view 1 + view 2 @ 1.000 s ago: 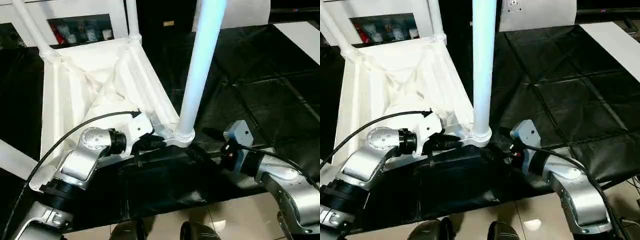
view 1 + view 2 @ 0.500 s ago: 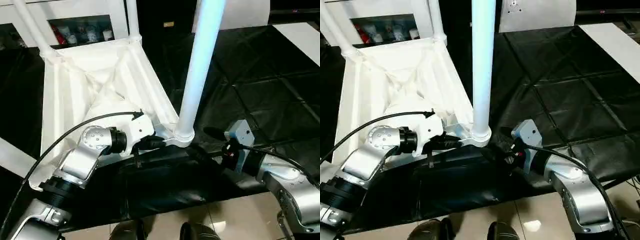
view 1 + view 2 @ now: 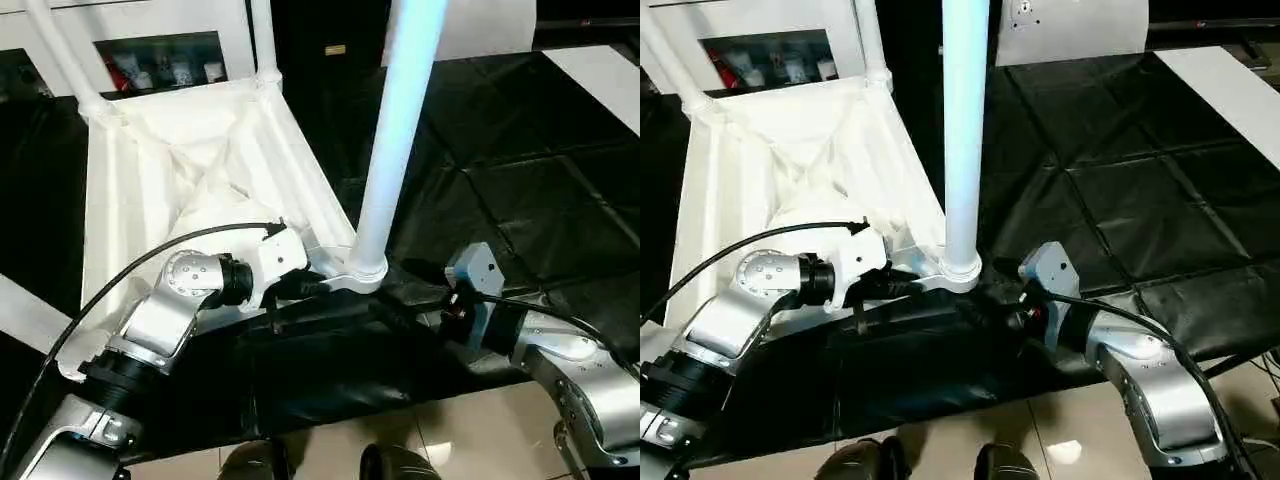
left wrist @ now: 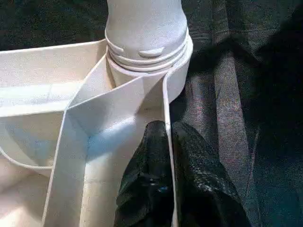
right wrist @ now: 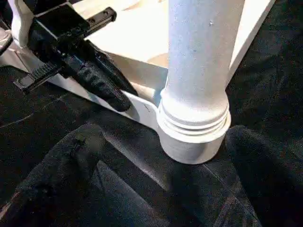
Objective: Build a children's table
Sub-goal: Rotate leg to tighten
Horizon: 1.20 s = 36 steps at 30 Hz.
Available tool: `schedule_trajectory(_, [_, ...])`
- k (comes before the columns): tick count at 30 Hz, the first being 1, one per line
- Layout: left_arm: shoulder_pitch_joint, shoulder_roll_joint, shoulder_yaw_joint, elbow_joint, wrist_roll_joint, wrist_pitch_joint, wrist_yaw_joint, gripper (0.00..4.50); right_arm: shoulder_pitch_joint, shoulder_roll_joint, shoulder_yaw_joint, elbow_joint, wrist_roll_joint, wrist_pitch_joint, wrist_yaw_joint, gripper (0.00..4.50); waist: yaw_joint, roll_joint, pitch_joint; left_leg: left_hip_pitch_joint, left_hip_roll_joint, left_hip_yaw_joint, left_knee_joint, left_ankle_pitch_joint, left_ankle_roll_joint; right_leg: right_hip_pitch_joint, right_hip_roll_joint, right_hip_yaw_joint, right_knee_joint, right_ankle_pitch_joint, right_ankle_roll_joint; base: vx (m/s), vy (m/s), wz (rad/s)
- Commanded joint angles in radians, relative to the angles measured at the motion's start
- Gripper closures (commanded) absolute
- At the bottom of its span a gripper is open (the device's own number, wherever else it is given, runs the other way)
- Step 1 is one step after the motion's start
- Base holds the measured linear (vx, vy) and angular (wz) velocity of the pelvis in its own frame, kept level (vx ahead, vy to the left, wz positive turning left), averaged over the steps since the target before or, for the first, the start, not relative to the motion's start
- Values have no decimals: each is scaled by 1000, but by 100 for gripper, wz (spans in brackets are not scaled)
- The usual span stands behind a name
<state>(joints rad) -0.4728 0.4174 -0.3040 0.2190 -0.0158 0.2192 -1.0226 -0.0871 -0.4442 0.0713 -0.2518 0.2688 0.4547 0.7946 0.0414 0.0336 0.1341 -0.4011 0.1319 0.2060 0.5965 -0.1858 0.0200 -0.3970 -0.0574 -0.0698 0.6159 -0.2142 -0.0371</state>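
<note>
Three legs stand in the upturned table top on the black mat. My left gripper pinches the rim wall beside the near leg; my right gripper gapes around its socket. I advise steadying the rim before twisting.

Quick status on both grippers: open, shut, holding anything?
Left gripper: shut, pinching the table top's edge wall beside the corner socket.
Right gripper: open, its fingers either side of that socket, holding nothing.
</note>
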Motion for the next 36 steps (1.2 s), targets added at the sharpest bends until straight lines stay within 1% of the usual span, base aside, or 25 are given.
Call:
schedule_trajectory(1, [18, 15, -23, 25, 14, 6, -20, 447, 6, -8, 4, -3, 11, -10, 10, 0, 4, -13, -72, 27, 112, -62, -66, -89, 116, 48, -123, 71, -72, -69, -235, 0, 0, 0])
schedule_trajectory(4, [20, 28, -39, 25, 15, -25, -57, 447, -17, -14, -7, 14, 16, -25, 21, 0, 4, -12, -74, 26, 112, -62, -66, -82, 123, 48, -122, 70, -69, -53, -237, 0, 0, 0])
schedule_trajectory(6, [21, 42, -60, 27, 13, -80, -106, 447, -45, -28, -12, 42, 23, -50, 56, 0, 4, -14, -75, 26, 111, -62, -64, -81, 128, 49, -125, 71, -70, -51, -237, 0, 0, 0])
schedule_trajectory(7, [21, 42, -60, 27, 13, -80, -106, 447, -45, -28, -12, 42, 23, -50, 56, 0, 3, -13, -75, 26, 109, -61, -63, -77, 129, 49, -123, 70, -69, -48, -238, 0, 0, 0])
schedule_trajectory(8, [19, 49, -71, 30, 8, -111, -138, 447, -60, -45, -6, 59, 32, -68, 100, 0, 4, -15, -73, 26, 111, -60, -64, -73, 130, 49, -122, 71, -69, -42, -239, 0, 0, 0])
schedule_trajectory(9, [17, 52, -76, 32, 5, -126, -152, 447, -66, -52, -3, 66, 38, -76, 122, 0, 8, -12, -76, 30, 112, -59, -62, -74, 133, 47, -123, 71, -67, -36, -239, 0, 0, 0])
schedule_trajectory(10, [13, 60, -88, 34, 1, -150, -185, 447, -81, -64, 3, 85, 42, -92, 156, 0, 9, -15, -75, 29, 112, -59, -62, -69, 137, 48, -122, 71, -66, -29, -241, 0, 0, 0])
schedule_trajectory(11, [10, 70, -102, 35, -3, -177, -223, 447, -95, -76, 11, 103, 46, -111, 193, 0, 14, -14, -76, 29, 113, -58, -61, -61, 141, 47, -122, 71, -64, -20, -239, 0, 0, 0])
schedule_trajectory(12, [10, 70, -102, 35, -3, -177, -223, 447, -95, -76, 11, 103, 46, -111, 193, 0, 20, -12, -77, 32, 115, -58, -61, -57, 144, 45, -122, 70, -62, -11, -241, 0, 0, 0])
schedule_trajectory(14, [2, 82, -120, 43, -8, -208, -276, 447, -118, -91, 23, 135, 54, -134, 254, 0, 22, -13, -77, 34, 116, -57, -62, -51, 147, 43, -120, 68, -59, -1, -246, 0, 0, 0])
schedule_trajectory(15, [-8, 89, -129, 53, -9, -230, -305, 447, -137, -101, 31, 159, 72, -141, 308, 0, 28, -10, -77, 34, 117, -57, -61, -61, 147, 43, -120, 67, -58, -7, -250, 0, 0, 0])
schedule_trajectory(17, [-17, 95, -138, 60, -12, -245, -334, 447, -160, -109, 39, 187, 93, -146, 369, 0, 35, -11, -76, 34, 119, -56, -61, -63, 143, 43, -122, 68, -58, -10, -252, 0, 0, 0])
schedule_trajectory(18, [-23, 97, -141, 62, -15, -251, -349, 450, -175, -112, 45, 207, 99, -147, 396, 19, 41, -9, -77, 35, 121, -56, -61, -65, 139, 42, -123, 68, -57, -12, -255, 0, 0, 0])
schedule_trajectory(19, [-28, 98, -144, 63, -18, -253, -363, 450, -190, -115, 53, 225, 101, -149, 419, 19, 42, -10, -77, 35, 120, -55, -61, -72, 134, 42, -122, 67, -57, -23, -261, 0, 0, 0])
schedule_trajectory(20, [-31, 98, -146, 61, -21, -250, -372, 450, -202, -116, 60, 240, 103, -144, 437, 30, 42, -10, -77, 35, 120, -55, -61, -72, 134, 42, -122, 67, -57, -23, -261, 0, 0, 0])
schedule_trajectory(21, [-34, 97, -146, 64, -23, -253, -379, 450, -211, -117, 66, 252, 104, -143, 452, 47, 45, -9, -77, 38, 122, -56, -62, -81, 122, 41, -123, 67, -57, -39, -261, 0, 0, 0])
schedule_trajectory(22, [-37, 96, -147, 67, -23, -256, -385, 450, -224, -115, 73, 267, 104, -144, 466, 47, 45, -11, -77, 37, 122, -55, -63, -83, 120, 41, -124, 68, -57, -38, -262, 0, 0, 0])
schedule_trajectory(23, [-39, 95, -148, 70, -23, -260, -389, 450, -232, -113, 77, 277, 103, -145, 474, 60, 45, -10, -79, 36, 121, -56, -63, -80, 116, 43, -125, 67, -56, -35, -265, 0, 0, 0])
schedule_trajectory(24, [-45, 92, -149, 81, -20, -271, -397, 450, -259, -103, 90, 307, 107, -148, 496, 70, 46, -11, -79, 34, 121, -56, -62, -76, 115, 43, -125, 68, -56, -28, -265, 0, 0, 0])
schedule_trajectory(27, [-51, 88, -151, 93, -21, -279, -403, 450, -281, -96, 103, 328, 113, -142, 524, 99, 46, -12, -80, 32, 119, -55, -61, -74, 119, 44, -126, 67, -57, -30, -265, 0, 0, 0])
schedule_trajectory(29, [-56, 85, -151, 102, -21, -284, -407, 450, -291, -96, 112, 339, 117, -141, 546, 99, 46, -14, -80, 33, 120, -55, -60, -71, 122, 45, -127, 67, -56, -28, -265, 0, 0, 0])
schedule_trajectory(30, [-59, 83, -150, 108, -20, -286, -409, 450, -295, -98, 118, 346, 119, -139, 560, 112, 47, -13, -81, 32, 120, -55, -60, -69, 124, 45, -126, 67, -56, -29, -265, 0, 0, 0])
schedule_trajectory(31, [-61, 82, -149, 113, -19, -288, -410, 450, -299, -101, 124, 351, 121, -137, 573, 135, 47, -13, -81, 33, 119, -55, -60, -66, 125, 44, -125, 66, -55, -28, -265, 0, 0, 0])
schedule_trajectory(35, [-67, 82, -148, 124, -15, -293, -410, 450, -307, -110, 141, 366, 116, -132, 611, 150, 47, -15, -79, 32, 120, -55, -61, -72, 128, 44, -126, 67, -57, -41, -262, 0, 0, 0])
schedule_trajectory(36, [-70, 83, -145, 128, -13, -293, -410, 450, -309, -115, 149, 369, 115, -128, 625, 163, 48, -15, -78, 31, 120, -56, -61, -72, 127, 44, -127, 67, -58, -46, -261, 0, 0, 0])
